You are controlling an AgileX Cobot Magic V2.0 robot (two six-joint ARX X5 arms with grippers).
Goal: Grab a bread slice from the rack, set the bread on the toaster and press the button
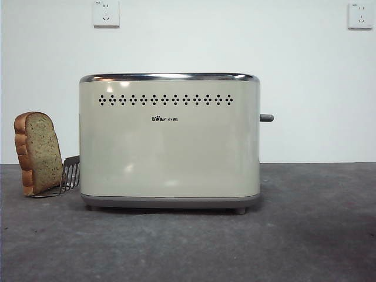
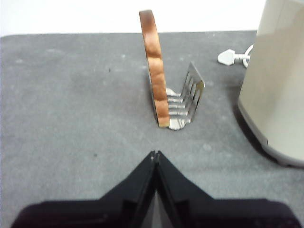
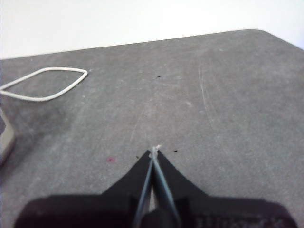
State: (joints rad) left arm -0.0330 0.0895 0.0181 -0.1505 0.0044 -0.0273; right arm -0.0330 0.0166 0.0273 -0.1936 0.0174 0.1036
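Observation:
A slice of bread (image 1: pixel 39 153) with an orange-brown crust stands upright in the small silver rack (image 1: pixel 70 174), just left of the cream toaster (image 1: pixel 169 141). The grey button (image 1: pixel 267 117) sticks out from the toaster's right end. In the left wrist view the bread (image 2: pixel 154 64) shows edge-on in the rack (image 2: pixel 187 102), with the toaster (image 2: pixel 278 80) beside it. My left gripper (image 2: pixel 155 154) is shut and empty, a short way in front of the bread. My right gripper (image 3: pixel 154 151) is shut and empty over bare table. Neither gripper appears in the front view.
A white power cord (image 3: pixel 45 85) loops on the grey table, and its plug (image 2: pixel 230 57) lies behind the toaster. Two white wall sockets (image 1: pixel 106 13) hang on the back wall. A corner of the toaster base (image 3: pixel 4 137) shows in the right wrist view.

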